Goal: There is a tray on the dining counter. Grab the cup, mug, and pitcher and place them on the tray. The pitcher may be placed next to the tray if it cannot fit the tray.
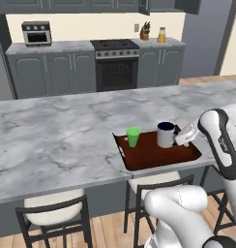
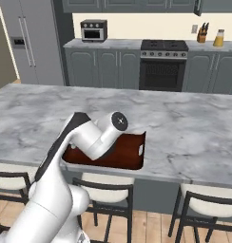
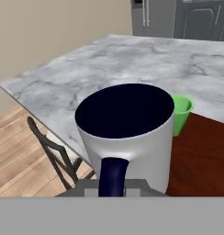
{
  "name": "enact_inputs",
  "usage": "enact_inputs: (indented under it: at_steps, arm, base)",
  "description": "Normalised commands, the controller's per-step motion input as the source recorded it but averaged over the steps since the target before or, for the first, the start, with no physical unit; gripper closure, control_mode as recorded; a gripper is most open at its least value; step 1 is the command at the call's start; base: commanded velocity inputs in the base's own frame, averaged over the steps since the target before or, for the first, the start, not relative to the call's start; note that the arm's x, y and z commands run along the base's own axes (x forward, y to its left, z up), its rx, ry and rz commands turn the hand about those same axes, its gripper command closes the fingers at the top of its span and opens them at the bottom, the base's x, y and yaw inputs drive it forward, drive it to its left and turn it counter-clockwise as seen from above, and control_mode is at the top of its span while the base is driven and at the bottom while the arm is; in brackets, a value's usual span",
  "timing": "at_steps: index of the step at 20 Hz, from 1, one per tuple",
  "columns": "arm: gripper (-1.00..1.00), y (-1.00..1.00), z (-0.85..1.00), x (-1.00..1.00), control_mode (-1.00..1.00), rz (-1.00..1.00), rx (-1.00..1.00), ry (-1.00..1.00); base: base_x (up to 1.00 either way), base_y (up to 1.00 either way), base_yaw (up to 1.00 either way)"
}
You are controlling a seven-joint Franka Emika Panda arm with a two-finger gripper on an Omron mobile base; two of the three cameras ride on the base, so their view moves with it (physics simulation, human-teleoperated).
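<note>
- Mug (image 1: 165, 134) is held upright above the tray (image 1: 144, 157), mouth up, long axis vertical; its dark handle points right in the left base view, toward the hand (image 1: 180, 140).
- It is light grey-white outside with a dark navy inside, a short cylinder; in the hand view its handle runs straight down the near wall.
- Hand is clenched on the mug at the handle side, its wrist coming in from the right.
- Cup (image 1: 133, 136), bright green and tapered, stands upright on the tray just left of the mug, the two apart.
- Tray is dark reddish-brown with a raised rim and a small white handle on its left short end; it lies at the near edge of the marble bench (image 1: 57, 135), long axis left to right.
- Pitcher (image 1: 161, 35) with orange liquid stands upright on the far grey cabinet bench, beside a knife block (image 1: 145, 31).
</note>
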Motion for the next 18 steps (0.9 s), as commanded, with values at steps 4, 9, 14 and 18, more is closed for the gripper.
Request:
enact_inputs:
  at_steps: [4,9,14,18]
  arm:
    - [1.0,0.07,-0.42,0.35,-1.0,0.02,0.0,0.0]
    - [1.0,0.12,-0.42,0.36,-1.0,0.01,0.0,0.0]
    - [1.0,0.24,-0.41,0.38,-1.0,0.0,0.0,0.03]
    - [1.0,0.21,-0.39,0.41,-1.0,0.0,0.0,0.04]
  base:
    - [0.0,0.0,0.0]
    - [0.0,0.0,0.0]
    - [0.0,0.0,0.0]
    - [0.0,0.0,0.0]
